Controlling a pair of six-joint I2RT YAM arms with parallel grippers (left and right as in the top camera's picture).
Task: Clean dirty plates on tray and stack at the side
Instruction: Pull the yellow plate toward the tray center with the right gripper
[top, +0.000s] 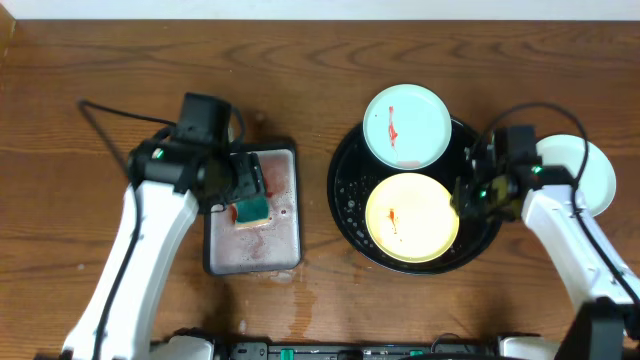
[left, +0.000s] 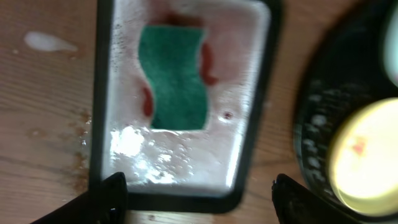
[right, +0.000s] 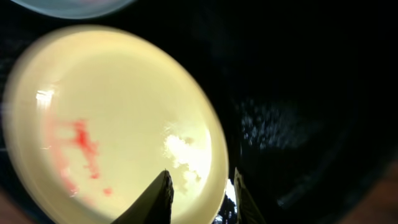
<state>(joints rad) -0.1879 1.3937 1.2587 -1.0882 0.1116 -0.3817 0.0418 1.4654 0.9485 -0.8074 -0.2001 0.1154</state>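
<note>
The black tray (top: 345, 195) holds a mint-blue plate (top: 405, 125) with a red smear at the back and a yellow plate (top: 412, 217) with red smears at the front. A second pale plate (top: 585, 170) lies on the wood tabletop to the right of the tray, partly under my right arm. My right gripper (top: 466, 198) straddles the yellow plate's right rim (right: 211, 143), one finger over the plate and one outside, its jaws opening. My left gripper (top: 245, 185) is open and empty (left: 196, 199) over the grey tray.
A small grey rectangular tray (top: 285, 245) stands left of the black tray, wet and stained red, with a green sponge (left: 174, 78) lying in it. A white foam spot (left: 46, 42) sits on the wood beside it.
</note>
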